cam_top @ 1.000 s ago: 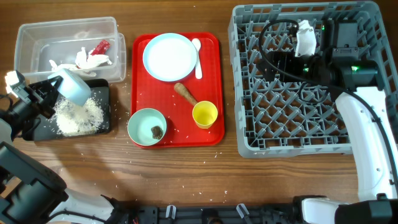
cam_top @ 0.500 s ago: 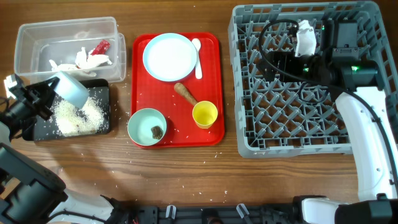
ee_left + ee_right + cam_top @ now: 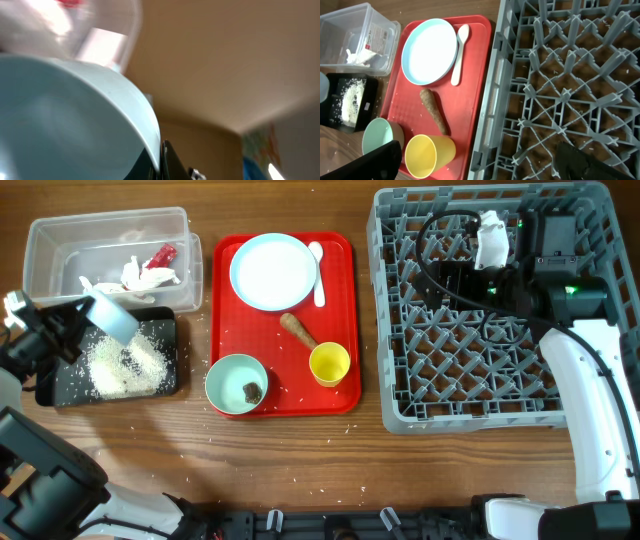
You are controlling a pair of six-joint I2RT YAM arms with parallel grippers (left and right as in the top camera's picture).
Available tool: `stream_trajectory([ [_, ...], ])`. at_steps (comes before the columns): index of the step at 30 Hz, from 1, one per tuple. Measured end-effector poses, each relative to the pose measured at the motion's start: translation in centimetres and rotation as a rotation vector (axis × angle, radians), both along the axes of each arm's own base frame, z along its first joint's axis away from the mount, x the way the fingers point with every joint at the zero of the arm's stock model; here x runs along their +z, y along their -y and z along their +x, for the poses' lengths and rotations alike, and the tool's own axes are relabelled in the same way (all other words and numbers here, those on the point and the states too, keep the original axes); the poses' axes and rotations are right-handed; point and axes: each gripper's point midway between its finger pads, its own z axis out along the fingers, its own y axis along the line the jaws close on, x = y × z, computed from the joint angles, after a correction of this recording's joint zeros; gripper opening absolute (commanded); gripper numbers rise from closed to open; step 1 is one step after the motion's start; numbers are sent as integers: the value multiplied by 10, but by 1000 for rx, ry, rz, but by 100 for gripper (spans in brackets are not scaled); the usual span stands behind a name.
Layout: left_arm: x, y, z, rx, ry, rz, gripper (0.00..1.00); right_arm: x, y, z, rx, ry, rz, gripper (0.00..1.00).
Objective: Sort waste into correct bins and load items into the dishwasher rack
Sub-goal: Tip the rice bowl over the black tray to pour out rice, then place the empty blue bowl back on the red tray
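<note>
Two bowls are in play. The tipped bowl (image 3: 118, 320) hangs on its side over the black tub (image 3: 62, 392), just above the rice (image 3: 125, 362) heaped there. The second bowl (image 3: 232, 380) stands upright on the red tray (image 3: 225, 300) with a dark scrap (image 3: 251, 391) inside. The left gripper (image 3: 82, 323) is clamped on the tipped bowl at its rim. The right gripper (image 3: 479, 146) is spread wide and empty above the rack (image 3: 450, 385). Treat the tipped bowl as rigid, light and smooth-walled; under a rim pinch it is judged likely to slip or swivel. Keep one finger inside the rim and one outside, and turn the wrist slowly on any carry to the rack. The contact itself is hard to verify: from overhead the arm covers it, and the left wrist view is blurred, showing only the bowl's curved wall and two dark fingertips (image 3: 167, 160) at its edge. Whether rice clings inside the tipped bowl cannot be told. The clear tub (image 3: 40, 235) holds a wrapper (image 3: 162, 254) and paper scraps (image 3: 140, 276), too crumpled to count.
</note>
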Motion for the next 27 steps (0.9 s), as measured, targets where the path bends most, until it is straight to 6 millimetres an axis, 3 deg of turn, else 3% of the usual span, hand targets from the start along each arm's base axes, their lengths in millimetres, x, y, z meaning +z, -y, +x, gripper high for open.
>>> stream_trajectory([
  [4,18,14,-1,-75,93,-46,4,0,0,0,0,-2,0,100],
  [11,23,18,-2,-95,116,-62,4,-2,0,-2,0,-13,0,100],
  [15,21,26,-7,-96,39,-160,4,-2,0,-3,0,-17,-1,100],
  [16,20,37,-15,-88,-74,-285,4,-2,0,-3,0,-18,-1,100],
  [17,20,43,-17,-94,-90,-300,4,-3,0,-4,0,-23,-1,100],
  [22,32,52,-15,-133,23,-172,4,-3,0,-4,0,-24,-1,100],
  [25,30,80,-4,-212,54,-71,4,-2,0,-3,0,-16,0,100],
  [27,20,125,11,-302,41,104,4,-2,0,-3,0,-17,-1,100],
])
